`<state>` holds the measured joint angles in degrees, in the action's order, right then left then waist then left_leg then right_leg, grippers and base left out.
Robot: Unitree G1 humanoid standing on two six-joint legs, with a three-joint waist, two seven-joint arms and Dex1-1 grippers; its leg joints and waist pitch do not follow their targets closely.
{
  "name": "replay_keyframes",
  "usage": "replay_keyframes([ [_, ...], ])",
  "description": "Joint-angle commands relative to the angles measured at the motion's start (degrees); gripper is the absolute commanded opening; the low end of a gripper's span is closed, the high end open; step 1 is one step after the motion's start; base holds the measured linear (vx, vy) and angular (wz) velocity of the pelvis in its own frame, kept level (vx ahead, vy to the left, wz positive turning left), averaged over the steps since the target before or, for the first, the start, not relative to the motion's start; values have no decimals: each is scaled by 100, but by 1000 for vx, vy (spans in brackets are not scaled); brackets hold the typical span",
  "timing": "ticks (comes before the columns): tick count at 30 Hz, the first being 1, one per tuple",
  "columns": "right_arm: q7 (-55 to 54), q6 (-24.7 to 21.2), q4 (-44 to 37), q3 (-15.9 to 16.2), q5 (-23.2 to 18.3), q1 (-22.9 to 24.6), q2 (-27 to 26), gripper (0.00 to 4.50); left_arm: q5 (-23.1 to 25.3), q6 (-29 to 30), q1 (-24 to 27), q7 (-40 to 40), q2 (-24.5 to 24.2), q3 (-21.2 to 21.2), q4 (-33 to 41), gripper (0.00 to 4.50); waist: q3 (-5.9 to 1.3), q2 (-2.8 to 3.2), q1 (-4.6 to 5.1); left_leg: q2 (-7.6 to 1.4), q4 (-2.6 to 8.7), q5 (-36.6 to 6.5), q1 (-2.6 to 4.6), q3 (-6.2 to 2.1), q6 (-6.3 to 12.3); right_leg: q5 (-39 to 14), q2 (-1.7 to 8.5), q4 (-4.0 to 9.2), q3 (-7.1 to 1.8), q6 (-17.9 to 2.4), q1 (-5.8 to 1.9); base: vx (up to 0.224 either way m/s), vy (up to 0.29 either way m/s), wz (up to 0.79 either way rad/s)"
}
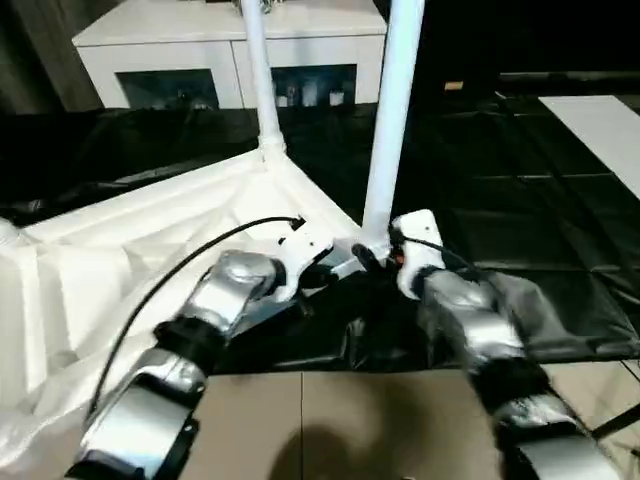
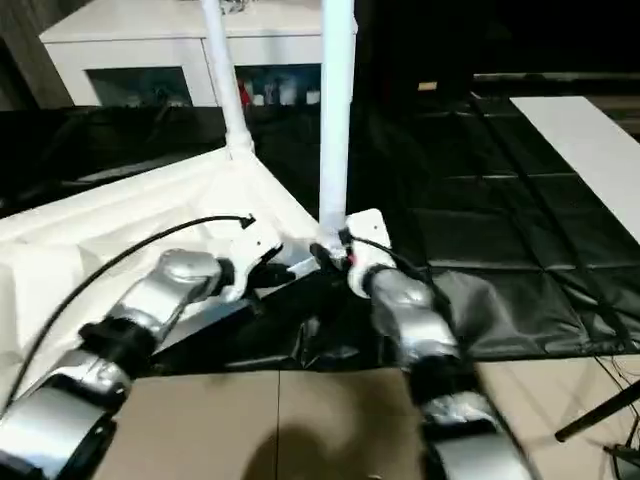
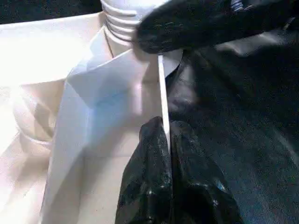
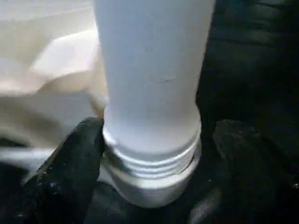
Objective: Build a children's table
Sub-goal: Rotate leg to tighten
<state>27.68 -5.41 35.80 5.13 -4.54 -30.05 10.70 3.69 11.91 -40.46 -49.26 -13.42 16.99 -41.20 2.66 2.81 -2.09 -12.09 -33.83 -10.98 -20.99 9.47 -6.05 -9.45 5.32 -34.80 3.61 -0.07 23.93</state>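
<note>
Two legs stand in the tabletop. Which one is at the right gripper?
The nearer leg, standing in the corner socket right by the right gripper. The farther leg stands at the corner toward the white cabinet.

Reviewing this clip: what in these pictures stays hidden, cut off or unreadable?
- Both upright legs: near leg and far leg run past the eye views' top edge, so their ends are unseen.
- Near leg's threads: whether fully seated in the socket cannot be told, right wrist view.
- Tabletop: cut off at the eye view's left edge.
- Cabinet contents: too small.
</note>
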Motion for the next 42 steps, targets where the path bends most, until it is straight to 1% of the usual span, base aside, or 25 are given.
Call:
replay_keyframes([
  [1, 970, 28, -396, 96, -236, 174, 328, 392, -102, -119, 246, -656, -284, 150, 300, 0, -416, -172, -76, -16, 336, -730, -54, 56, 708, -767, 212, 346, -164, -1427, -430, 0, 0, 0],
  [2, 1235, 64, -468, 140, -296, 220, 424, 392, -159, -129, 305, -846, -353, 183, 432, 0, -407, -150, -75, -19, 338, -708, -53, 61, 721, -779, 209, 356, -168, -1438, -405, 0, 0, 0],
  [3, 1500, 78, -535, 190, -360, 259, 513, 392, -213, -128, 378, -1023, -430, 217, 598, 0, -402, -159, -66, -27, 341, -733, -48, 64, 729, -785, 202, 360, -162, -1455, -397, 0, 0, 0],
  [5, 2207, 126, -653, 373, -447, 311, 769, 392, -454, -123, 639, -1583, -686, 290, 1184, 0, -384, -145, -56, -44, 350, -887, -41, 66, 708, -876, 204, 358, -167, -1500, -378, 0, 0, 0],
  [6, 2337, 166, -657, 423, -439, 310, 820, 392, -490, -119, 686, -1655, -732, 297, 1283, 0, -394, -124, -63, -61, 353, -933, -30, 58, 688, -885, 217, 345, -166, -1523, -378, 0, 0, 0],
  [8, 2603, 191, -694, 486, -434, 277, 899, 392, -461, -232, 772, -1724, -827, 295, 1415, 0, -372, -117, -60, -55, 353, -1024, -2, 85, 651, -941, 186, 370, -179, -1530, -340, 0, 0, 0],
  [9, 2647, 169, -713, 485, -457, 267, 898, 392, -460, -236, 790, -1763, -852, 305, 1447, 0, -368, -121, -69, -56, 354, -1046, 16, 94, 638, -962, 186, 378, -185, -1530, -325, 0, 0, 0],
  [10, 2799, 84, -792, 482, -551, 234, 893, 392, -464, -236, 858, -1915, -945, 344, 1572, 0, -379, -127, -93, -64, 353, -1035, 33, 93, 611, -925, 197, 365, -195, -1546, -333, 0, 0, 0],
  [12, 2880, 50, -841, 489, -581, 226, 889, 392, -472, -214, 889, -1968, -987, 352, 1634, 0, -363, -150, -104, -62, 367, -1023, 7, 93, 604, -966, 188, 359, -189, -1517, -341, 0, 0, 0],
  [14, 3046, 67, -855, 577, -553, 197, 897, 392, -480, -172, 939, -2029, -1052, 364, 1739, 0, -368, -136, -127, -63, 363, -1039, 26, 94, 548, -1051, 195, 363, -194, -1478, -327, 0, 0, 0],
  [15, 3163, 84, -845, 646, -521, 187, 912, 392, -488, -130, 972, -2061, -1088, 363, 1813, 0, -363, -173, -129, -60, 366, -1017, 12, 93, 534, -1047, 194, 356, -193, -1469, -335, 0, 0, 0],
  [16, 3228, 103, -824, 689, -497, 181, 923, 392, -495, -103, 991, -2074, -1108, 364, 1858, 0, -356, -159, -132, -60, 374, -999, -2, 86, 515, -1129, 201, 361, -192, -1425, -339, 0, 0, 0],
  [18, 3291, 173, -728, 770, -422, 165, 953, 392, -503, -68, 1006, -2049, -1121, 348, 1902, 0, -360, -160, -140, -64, 368, -985, 17, 90, 489, -1134, 200, 362, -194, -1418, -328, 0, 0, 0],
  [20, 3377, 219, -657, 794, -326, 164, 986, 366, -489, -63, 982, -2034, -1115, 326, 1878, 0, -358, -178, -148, -58, 365, -947, 12, 95, 484, -1070, 193, 355, -197, -1427, -329, 0, 0, 0],
  [26, 3418, 201, -592, 752, -322, 136, 1001, 321, -460, -32, 969, -2004, -1109, 301, 1859, 0, -370, -177, -147, -44, 349, -852, -6, 89, 521, -950, 192, 337, -192, -1428, -350, 0, 0, 0],
  [28, 3405, 187, -578, 729, -342, 132, 979, 297, -453, -16, 977, -2002, -1109, 295, 1870, 0, -370, -170, -150, -46, 349, -844, -7, 86, 517, -966, 194, 338, -191, -1429, -351, 0, 0, 0],
  [32, 3399, 185, -570, 694, -370, 144, 948, 276, -451, -15, 966, -1996, -1096, 295, 1831, 0, -378, -165, -149, -45, 343, -837, -2, 85, 512, -904, 187, 329, -189, -1451, -353, 0, 0, 0],
  [34, 3327, 180, -547, 652, -383, 157, 907, 275, -474, 37, 965, -1994, -1075, 282, 1808, 0, -380, -166, -147, -42, 341, -832, -7, 85, 513, -902, 189, 328, -188, -1456, -358, 0, 0, 0],
  [35, 3179, 180, -500, 605, -372, 145, 850, 274, -481, 56, 951, -1913, -1023, 248, 1752, 0, -379, -131, -148, -43, 342, -845, -1, 83, 504, -895, 189, 331, -188, -1465, -352, 0, 0, 0],
  [36, 2955, 172, -424, 547, -340, 114, 779, 273, -478, 101, 924, -1793, -955, 209, 1680, 0, -379, -143, -139, -42, 340, -836, -4, 86, 501, -872, 186, 330, -189, -1469, -354, 0, 0, 0],
  [37, 2608, 134, -305, 461, -293, 60, 677, 273, -440, 137, 868, -1545, -846, 146, 1549, 0, -372, -132, -131, -38, 346, -877, 1, 86, 471, -922, 185, 341, -187, -1474, -344, 0, 0, 0],
  [39, 2026, 115, -121, 348, -186, -24, 525, 273, -343, 108, 744, -1125, -674, 64, 1291, 0, -350, -136, -112, -16, 362, -1029, 5, 87, 360, -1281, 182, 386, -181, -1393, -336, 0, 0, 0],
  [40, 1785, 131, -62, 313, -131, -51, 467, 273, -304, 107, 690, -994, -615, 50, 1193, 0, -370, -144, -113, -20, 361, -1009, 14, 75, 268, -1352, 193, 385, -188, -1321, -353, 0, 0, 0],
  [41, 1380, 48, 24, 232, -88, -91, 349, 272, -256, 145, 598, -762, -506, 15, 1027, 0, -363, -134, -117, -21, 362, -1017, 17, 76, 265, -1361, 190, 393, -189, -1301, -340, 0, 0, 0],
  [42, 914, -34, 128, 146, -31, -136, 215, 272, -214, 177, 493, -513, -381, -22, 839, 0, -355, -144, -99, -16, 365, -1026, 13, 83, 260, -1374, 177, 399, -191, -1285, -337, 0, 0, 0],
])
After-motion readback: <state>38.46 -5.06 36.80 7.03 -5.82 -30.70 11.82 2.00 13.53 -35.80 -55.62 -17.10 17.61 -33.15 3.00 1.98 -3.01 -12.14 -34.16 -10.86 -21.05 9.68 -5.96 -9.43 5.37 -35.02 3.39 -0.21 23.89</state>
